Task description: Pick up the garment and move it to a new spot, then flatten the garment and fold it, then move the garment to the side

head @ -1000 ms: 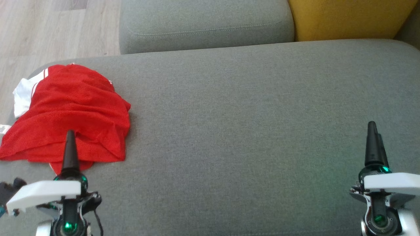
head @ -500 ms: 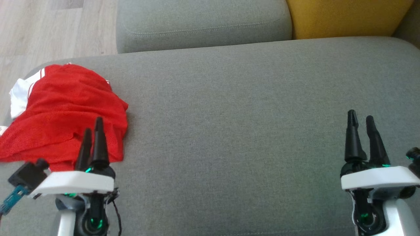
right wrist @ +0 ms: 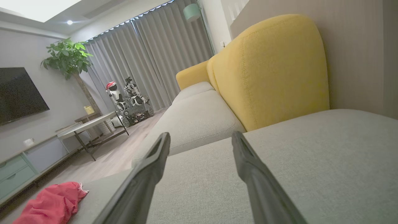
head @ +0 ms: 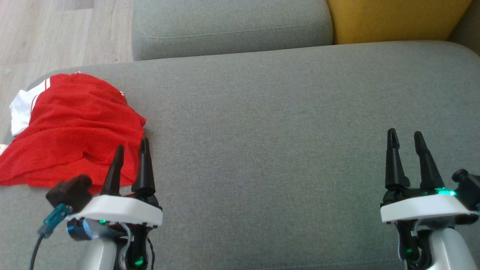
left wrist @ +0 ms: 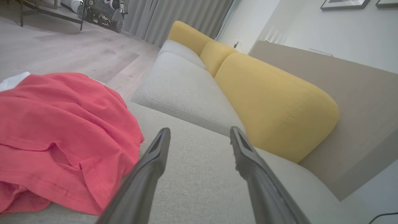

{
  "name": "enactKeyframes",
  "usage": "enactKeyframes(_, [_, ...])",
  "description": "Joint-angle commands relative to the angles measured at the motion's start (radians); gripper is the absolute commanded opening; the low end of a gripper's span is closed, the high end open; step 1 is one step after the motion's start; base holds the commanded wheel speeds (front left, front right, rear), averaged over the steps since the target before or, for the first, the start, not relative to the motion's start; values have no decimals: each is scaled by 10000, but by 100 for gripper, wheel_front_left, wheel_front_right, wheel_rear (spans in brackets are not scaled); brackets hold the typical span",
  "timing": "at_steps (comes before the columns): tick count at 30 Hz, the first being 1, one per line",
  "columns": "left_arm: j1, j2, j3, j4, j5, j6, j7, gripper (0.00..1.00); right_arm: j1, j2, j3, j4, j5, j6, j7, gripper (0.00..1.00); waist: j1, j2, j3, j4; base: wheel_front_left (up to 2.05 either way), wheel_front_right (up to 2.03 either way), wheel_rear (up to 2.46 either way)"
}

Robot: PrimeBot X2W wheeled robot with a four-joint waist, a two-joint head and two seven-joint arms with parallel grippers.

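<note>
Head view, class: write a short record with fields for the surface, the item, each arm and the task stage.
surface: grey seat cushion
item: red garment, crumpled, white trim, at the cushion's left end
left arm: left gripper open, by the garment's near right edge, holding nothing
right arm: right gripper open, over bare cushion, far from the garment
stage: not yet picked up

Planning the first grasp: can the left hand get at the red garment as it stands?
Probably yes. The left hand is open, its fingers at the near right edge of the red garment, which lies crumpled on the grey cushion. Nothing lies between them.
</note>
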Motion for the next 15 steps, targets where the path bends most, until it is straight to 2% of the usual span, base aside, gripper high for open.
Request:
enactKeyframes(1, [-340, 205, 106, -464, 363, 117, -142, 100, -199, -68, 131, -349, -439, -5, -154, 100, -1, 0, -6, 8, 0, 0, 0])
enactKeyframes(15, [-492, 922, -1205, -567, 2219, 1546, -552, 100, -226, -77, 172, -346, -2684, -6, -567, 100, -1, 0, -102, 40, 0, 0, 0])
